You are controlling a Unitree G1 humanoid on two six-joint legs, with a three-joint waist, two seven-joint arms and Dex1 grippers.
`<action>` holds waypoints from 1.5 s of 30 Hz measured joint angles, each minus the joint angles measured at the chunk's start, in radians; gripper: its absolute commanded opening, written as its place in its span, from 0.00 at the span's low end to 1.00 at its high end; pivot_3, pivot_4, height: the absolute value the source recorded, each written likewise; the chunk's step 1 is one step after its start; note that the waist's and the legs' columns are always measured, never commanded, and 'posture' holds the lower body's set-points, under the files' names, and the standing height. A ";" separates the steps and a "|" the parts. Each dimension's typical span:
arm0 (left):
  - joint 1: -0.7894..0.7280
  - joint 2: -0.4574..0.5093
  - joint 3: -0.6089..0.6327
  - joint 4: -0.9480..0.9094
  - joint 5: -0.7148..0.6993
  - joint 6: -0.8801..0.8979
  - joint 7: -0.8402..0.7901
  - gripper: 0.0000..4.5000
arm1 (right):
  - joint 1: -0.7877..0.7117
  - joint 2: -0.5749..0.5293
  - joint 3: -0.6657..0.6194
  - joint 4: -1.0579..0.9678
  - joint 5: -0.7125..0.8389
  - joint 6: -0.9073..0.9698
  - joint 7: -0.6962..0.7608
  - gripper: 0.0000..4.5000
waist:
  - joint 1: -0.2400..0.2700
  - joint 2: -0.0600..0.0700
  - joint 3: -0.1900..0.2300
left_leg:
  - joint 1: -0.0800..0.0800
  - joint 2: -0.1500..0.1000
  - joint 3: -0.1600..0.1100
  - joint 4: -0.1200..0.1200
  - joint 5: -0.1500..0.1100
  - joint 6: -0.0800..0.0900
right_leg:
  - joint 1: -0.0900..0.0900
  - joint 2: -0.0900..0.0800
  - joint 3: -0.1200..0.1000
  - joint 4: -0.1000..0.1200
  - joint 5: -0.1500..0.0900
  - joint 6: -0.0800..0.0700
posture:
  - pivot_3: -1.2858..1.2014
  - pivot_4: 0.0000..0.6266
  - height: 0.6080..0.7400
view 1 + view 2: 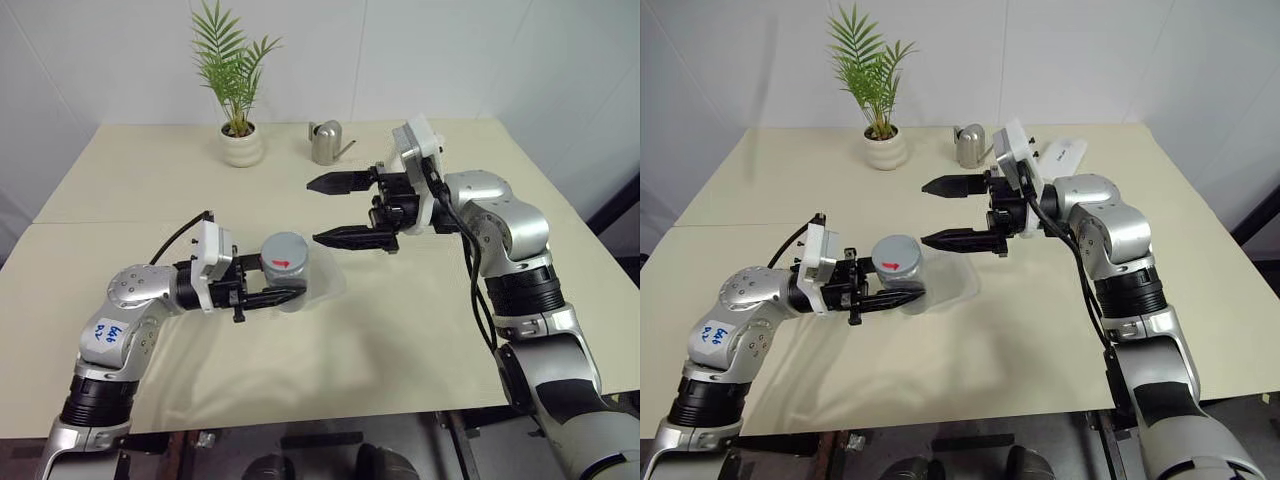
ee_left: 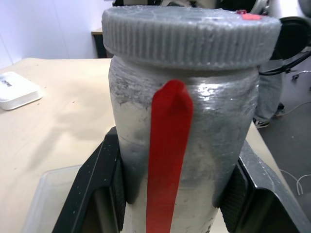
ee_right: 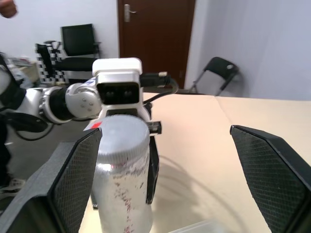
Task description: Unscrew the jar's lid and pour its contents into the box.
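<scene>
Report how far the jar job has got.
Done: left gripper is shut on the jar, holding it above the box. In hand: right gripper is open beside the jar, not gripping the lid. Left: unscrewing the lid, which is on, then pouring.

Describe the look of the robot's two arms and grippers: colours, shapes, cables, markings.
Both arms have rounded silver shells with black ribbed joints. Each wrist carries a white camera block fed by black cables. The left gripper and right gripper each have two black tapered fingers with textured pads. A white handwritten sticker marks the left arm.

Silver-grey jointed arms with black cables, white wrist camera housings and 2 black-fingered grippers.
</scene>
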 measured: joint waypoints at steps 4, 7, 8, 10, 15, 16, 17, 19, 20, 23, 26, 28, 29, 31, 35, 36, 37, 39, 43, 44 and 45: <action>-0.015 0.000 0.000 0.022 0.001 0.004 0.015 0.44 | 0.047 0.056 0.014 -0.071 -0.010 0.034 -0.089 1.00 | 0.000 0.000 0.000 | 0.000 0.000 0.000 0.000 0.000 0.000 | 0.000 0.000 0.000 0.000 0.000 0.000 | 0.52 0.24 1.00; -0.031 0.005 -0.001 0.037 0.001 0.012 0.015 0.44 | 0.065 0.089 0.028 -0.129 -0.006 0.070 -0.137 1.00 | 0.000 0.000 0.000 | 0.000 0.000 0.000 0.000 0.000 0.000 | 0.000 0.000 0.000 0.000 0.000 0.000 | 0.52 0.24 1.00; -0.038 0.005 -0.002 0.038 0.001 0.012 0.015 0.44 | 0.067 0.101 0.033 -0.144 -0.007 0.073 -0.151 1.00 | 0.000 0.000 0.000 | 0.000 0.000 0.000 0.000 0.000 0.000 | 0.000 0.000 0.000 0.000 0.000 0.000 | 0.52 0.24 1.00; -0.050 0.005 -0.003 0.040 0.001 0.012 0.016 0.44 | 0.068 0.123 0.049 -0.162 -0.008 0.080 -0.174 1.00 | 0.000 0.000 0.000 | 0.000 0.000 0.000 0.000 0.000 0.000 | 0.000 0.000 0.000 0.000 0.000 0.000 | 0.52 0.24 1.00; -0.053 -0.005 -0.010 0.044 0.002 0.012 0.021 0.44 | 0.066 0.145 0.056 -0.159 -0.021 0.089 -0.222 1.00 | 0.001 0.000 0.000 | 0.000 -0.001 0.000 0.000 0.000 0.000 | 0.000 0.000 0.000 0.000 0.000 0.000 | 0.52 0.24 1.00; -0.053 -0.007 -0.011 0.044 0.002 0.012 0.023 0.44 | 0.066 0.148 0.055 -0.157 -0.021 0.089 -0.225 1.00 | 0.001 0.000 0.000 | 0.000 0.000 0.000 0.000 0.000 0.000 | 0.000 0.000 0.000 0.000 0.000 0.000 | 0.52 0.24 1.00; -0.053 -0.009 -0.013 0.044 0.002 0.012 0.024 0.44 | 0.065 0.152 0.055 -0.154 -0.021 0.089 -0.227 1.00 | 0.000 0.000 0.000 | 0.000 0.000 0.000 0.000 0.000 0.000 | 0.000 0.000 0.000 0.000 0.000 0.000 | 0.52 0.24 1.00; -0.053 -0.014 -0.016 0.044 0.002 0.012 0.027 0.44 | 0.060 0.157 0.056 -0.144 -0.021 0.088 -0.226 1.00 | -0.001 0.000 0.000 | 0.000 0.000 0.000 0.000 0.000 0.000 | 0.000 0.001 0.000 0.000 0.000 0.000 | 0.52 0.24 1.00; -0.053 -0.015 -0.016 0.044 0.002 0.013 0.029 0.44 | 0.050 0.158 0.055 -0.129 -0.022 0.086 -0.222 1.00 | -0.001 0.000 0.000 | 0.000 -0.001 0.000 0.000 0.000 0.000 | 0.000 0.001 0.000 0.000 0.000 0.000 | 0.52 0.24 1.00; -0.054 -0.015 -0.023 0.043 0.001 0.015 0.026 0.44 | 0.022 0.157 0.048 -0.072 -0.033 0.061 -0.218 1.00 | -0.004 0.000 0.000 | 0.000 -0.001 0.000 0.000 0.000 0.000 | 0.000 0.001 0.000 0.000 0.000 0.000 | 0.52 0.24 1.00; -0.053 -0.014 -0.024 0.041 0.001 0.024 0.026 0.44 | 0.005 0.146 0.039 -0.031 -0.039 0.045 -0.209 1.00 | -0.005 0.000 0.000 | 0.000 0.000 0.000 0.000 0.000 0.000 | 0.000 0.001 0.000 0.000 0.000 0.000 | 0.52 0.24 1.00; -0.053 -0.013 -0.023 0.035 -0.001 0.029 0.026 0.44 | 0.005 0.120 0.027 -0.031 -0.037 0.044 -0.192 1.00 | -0.003 0.000 0.000 | 0.000 0.000 -0.001 0.000 0.000 0.000 | 0.000 0.000 0.000 0.000 0.000 0.000 | 0.52 0.24 1.00; -0.053 -0.012 -0.022 0.032 -0.002 0.030 0.027 0.44 | 0.008 0.100 0.017 -0.035 -0.035 0.045 -0.177 1.00 | -0.001 0.000 0.000 | 0.000 0.000 -0.001 0.000 0.000 0.000 | 0.000 0.000 0.000 0.000 0.000 0.000 | 0.52 0.24 1.00; -0.052 -0.007 -0.017 0.031 -0.003 0.032 0.028 0.44 | 0.020 0.078 0.003 -0.042 -0.026 0.050 -0.163 1.00 | -0.001 0.000 0.000 | 0.000 -0.001 -0.001 0.000 0.000 0.000 | 0.000 0.000 0.000 0.000 0.000 0.000 | 0.52 0.24 1.00; -0.051 -0.006 -0.005 0.031 -0.003 0.033 0.033 0.44 | 0.053 0.077 0.009 -0.102 0.001 0.089 -0.153 1.00 | -0.005 0.000 0.000 | 0.000 0.000 0.000 -0.001 0.000 0.000 | 0.000 0.001 0.000 0.000 0.000 0.000 | 0.52 0.24 1.00; -0.052 -0.007 -0.004 0.031 -0.003 0.033 0.033 0.44 | 0.057 0.078 0.011 -0.124 0.006 0.100 -0.155 1.00 | -0.006 0.000 0.000 | 0.000 0.000 0.000 0.000 0.000 0.000 | 0.000 0.001 0.000 0.000 0.000 0.000 | 0.52 0.24 1.00; -0.052 -0.007 -0.004 0.031 -0.003 0.033 0.034 0.44 | 0.060 0.082 0.012 -0.148 0.012 0.114 -0.158 1.00 | -0.006 0.000 0.000 | 0.000 0.000 0.000 0.000 0.000 0.000 | 0.000 0.001 0.000 0.000 0.000 0.000 | 0.52 0.24 1.00; -0.052 -0.009 -0.004 0.031 -0.003 0.032 0.036 0.44 | 0.064 0.091 0.022 -0.188 0.022 0.133 -0.167 1.00 | -0.007 0.000 0.000 | 0.000 0.000 0.000 0.000 0.000 0.000 | 0.000 0.001 0.000 0.000 0.000 0.000 | 0.52 0.24 1.00; -0.051 -0.018 -0.004 0.031 -0.003 0.031 0.040 0.44 | 0.102 0.119 0.063 -0.237 0.023 0.156 -0.198 1.00 | -0.007 0.000 0.000 | 0.000 0.000 0.000 0.000 0.000 0.000 | 0.000 0.001 0.000 0.000 0.000 0.000 | 0.52 0.24 1.00; -0.051 -0.022 -0.004 0.031 -0.003 0.030 0.041 0.44 | 0.107 0.121 0.074 -0.237 0.021 0.158 -0.204 1.00 | -0.007 0.000 0.000 | 0.000 0.000 0.000 0.000 0.000 0.000 | 0.000 0.001 0.000 0.000 0.000 0.000 | 0.52 0.24 1.00; -0.051 -0.026 -0.004 0.031 -0.003 0.029 0.044 0.44 | 0.110 0.121 0.078 -0.237 0.020 0.158 -0.211 1.00 | -0.007 0.000 0.000 | 0.000 0.000 0.000 0.000 0.000 0.000 | 0.000 0.001 0.000 0.000 0.000 0.000 | 0.52 0.24 1.00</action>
